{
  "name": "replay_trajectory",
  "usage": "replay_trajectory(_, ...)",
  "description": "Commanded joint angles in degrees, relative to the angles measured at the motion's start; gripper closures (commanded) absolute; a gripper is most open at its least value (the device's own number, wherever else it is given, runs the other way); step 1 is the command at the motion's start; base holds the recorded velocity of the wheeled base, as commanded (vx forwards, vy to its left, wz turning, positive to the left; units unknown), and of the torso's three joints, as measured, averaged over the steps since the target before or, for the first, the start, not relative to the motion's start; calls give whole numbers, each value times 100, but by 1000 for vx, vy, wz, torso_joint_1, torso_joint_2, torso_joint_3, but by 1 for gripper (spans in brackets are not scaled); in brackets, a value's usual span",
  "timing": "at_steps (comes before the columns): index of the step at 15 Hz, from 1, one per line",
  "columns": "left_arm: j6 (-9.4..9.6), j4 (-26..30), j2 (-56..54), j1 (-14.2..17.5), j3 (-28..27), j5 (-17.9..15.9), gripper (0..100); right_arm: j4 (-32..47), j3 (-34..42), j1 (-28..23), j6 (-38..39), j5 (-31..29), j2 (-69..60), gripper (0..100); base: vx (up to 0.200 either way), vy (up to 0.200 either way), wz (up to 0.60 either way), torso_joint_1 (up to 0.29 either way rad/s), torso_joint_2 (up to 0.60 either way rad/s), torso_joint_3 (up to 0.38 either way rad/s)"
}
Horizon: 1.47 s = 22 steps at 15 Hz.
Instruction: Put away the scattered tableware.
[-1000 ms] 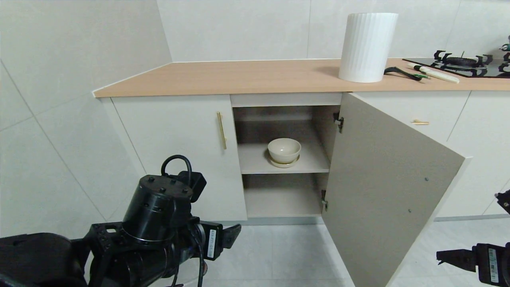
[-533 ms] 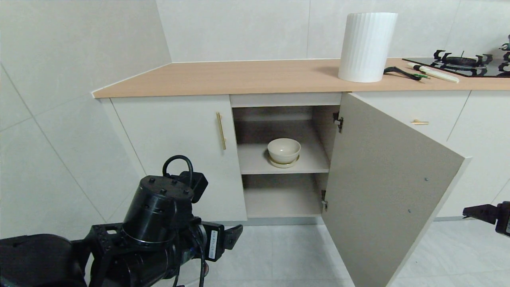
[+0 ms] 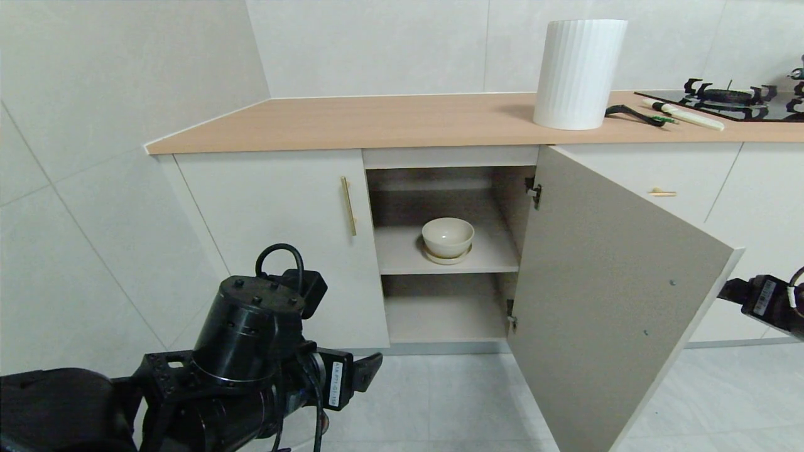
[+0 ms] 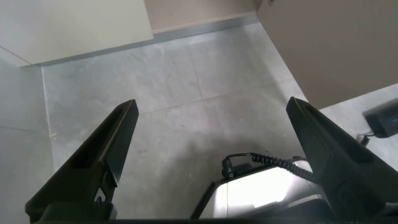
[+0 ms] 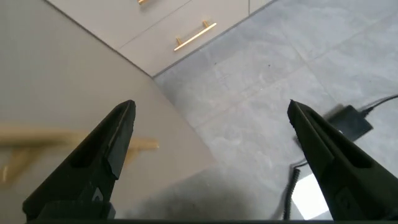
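1. My left end effector (image 4: 211, 106) hangs low over the grey tiled floor (image 4: 186, 93), its two dark fingers (image 4: 106, 162) spread wide and holding nothing. In the head view it sits on my left, in front of the shut cabinet door with the upright gold handle (image 3: 348, 205).
2. My right end effector (image 5: 210, 107) is released too, its fingers (image 5: 323, 149) well apart and empty. In the head view it sits on my right, just beside the outer edge of the open door (image 3: 603, 282).
3. A blurred gold bar (image 5: 37, 134) lies close in front of the right wrist camera; it is probably that door's handle, though I cannot be sure. Past it on the floor lies a small black box (image 5: 351, 121) with a cable.
4. The door swings out toward me on its right-hand hinges, leaving the cabinet (image 3: 440, 182) open, with two shelves showing.
5. A cream bowl (image 3: 447, 236) stands upright on the upper shelf (image 3: 402, 254), resting on a shallow plate (image 3: 447, 257) of the same colour.
6. Above the cabinet runs the wooden bench (image 3: 377, 119). A tall white ribbed container (image 3: 579, 74) stands on it to the right.
7. Just beside the container lie a black utensil (image 3: 634, 115) and a pale stick-shaped tool (image 3: 681, 115), and farther right sits a black gas stove (image 3: 728, 99).
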Motion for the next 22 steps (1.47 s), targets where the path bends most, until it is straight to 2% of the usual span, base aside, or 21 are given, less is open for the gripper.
replay_trajectory(1, -3, -1, 0, 4, -4, -6, 0, -13, -207, 49, 84, 56, 472, 0, 0, 0, 0, 0, 0, 0)
replay_trajectory(4, -3, 8, 0, 21, -4, 3, 0, -13, -312, 295, 146, 223, 542, 0, 0, 0, 0, 0, 0, 0)
replay_trajectory(6, -12, 17, 18, 39, -4, 3, 0, -13, -348, 638, 146, 240, 551, 0, 0, 0, 0, 0, 0, 0)
replay_trajectory(10, -3, 61, -53, 162, -4, 3, 0, -30, -532, 1640, 155, 249, 850, 0, 0, 0, 0, 0, 0, 0)
replay_trajectory(12, -3, 69, -97, 180, -13, 12, 0, -30, -717, 1921, 164, 240, 1087, 0, 0, 0, 0, 0, 0, 0)
replay_trajectory(13, 58, 166, -158, 259, -40, 12, 0, -30, -980, 2176, 190, 240, 1342, 0, 0, 0, 0, 0, 0, 0)
replay_trajectory(14, 164, 263, -193, 329, -145, 20, 0, -30, -1165, 2299, 199, 249, 1518, 0, 0, 0, 0, 0, 0, 0)
replay_trajectory(17, 181, 439, -404, 417, -312, 29, 0, -30, -1763, 2606, 199, 249, 2168, 0, 0, 0, 0, 0, 0, 0)
replay_trajectory(22, 243, 808, -686, 549, -576, 29, 0, -30, -2615, 2765, 172, 284, 2871, 0, 0, 0, 0, 0, 0, 0)
